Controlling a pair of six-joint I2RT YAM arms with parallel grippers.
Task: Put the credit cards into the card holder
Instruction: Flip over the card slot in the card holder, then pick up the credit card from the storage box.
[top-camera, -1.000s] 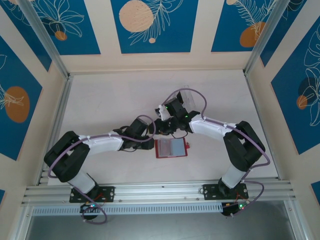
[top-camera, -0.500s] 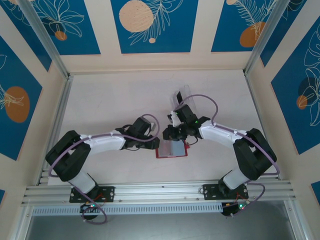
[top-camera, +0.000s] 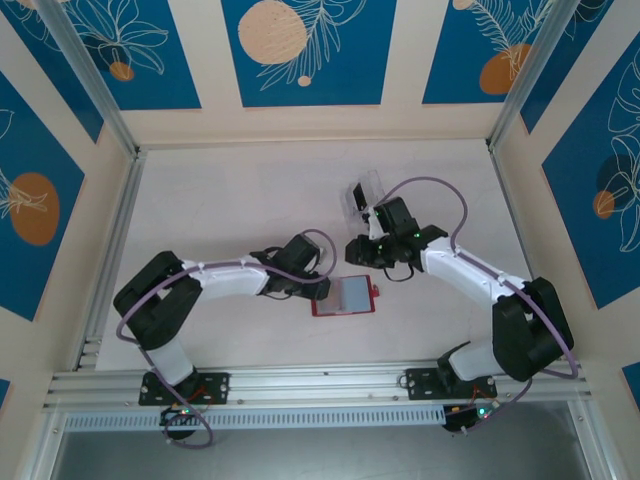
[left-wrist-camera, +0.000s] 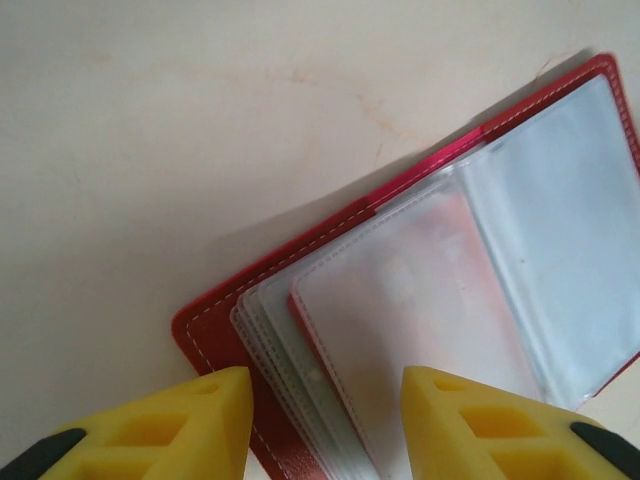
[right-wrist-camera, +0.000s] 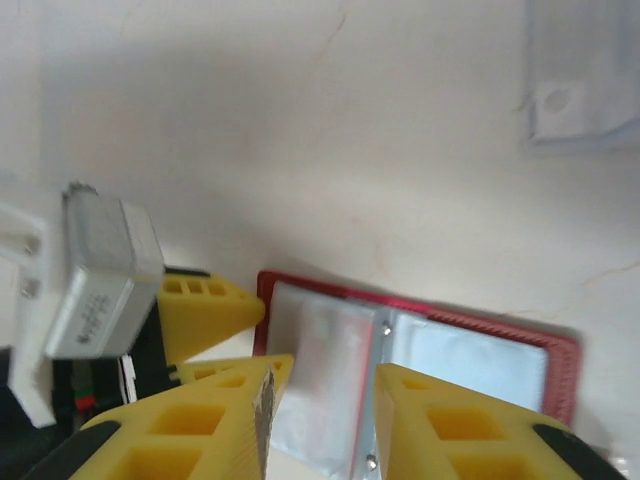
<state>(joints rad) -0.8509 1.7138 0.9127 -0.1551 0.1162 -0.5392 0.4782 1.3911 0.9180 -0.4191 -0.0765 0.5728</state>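
The card holder (top-camera: 345, 296) lies open on the table, red outside with pale clear sleeves inside. In the left wrist view a reddish credit card (left-wrist-camera: 430, 290) shows faintly through the top sleeve of the card holder (left-wrist-camera: 215, 335). My left gripper (top-camera: 321, 287) is at the holder's left edge; it (left-wrist-camera: 325, 385) stands open, its fingers on either side of the holder's corner and the stacked sleeve edges. My right gripper (top-camera: 358, 258) hovers just beyond the holder's far edge. In its own view it (right-wrist-camera: 335, 368) is open above the left page of the card holder (right-wrist-camera: 320, 390), nothing between its fingers.
A clear plastic tray (top-camera: 364, 191) stands behind the right gripper, and its corner shows as the tray (right-wrist-camera: 585, 70) in the right wrist view. The left gripper's yellow fingers (right-wrist-camera: 210, 305) sit close beside the right gripper's fingers. Bare table lies to the left and far side.
The left gripper has moved right, up to the holder's left edge. The right gripper has shifted right and its arm has swung outward. The holder has stayed in place.
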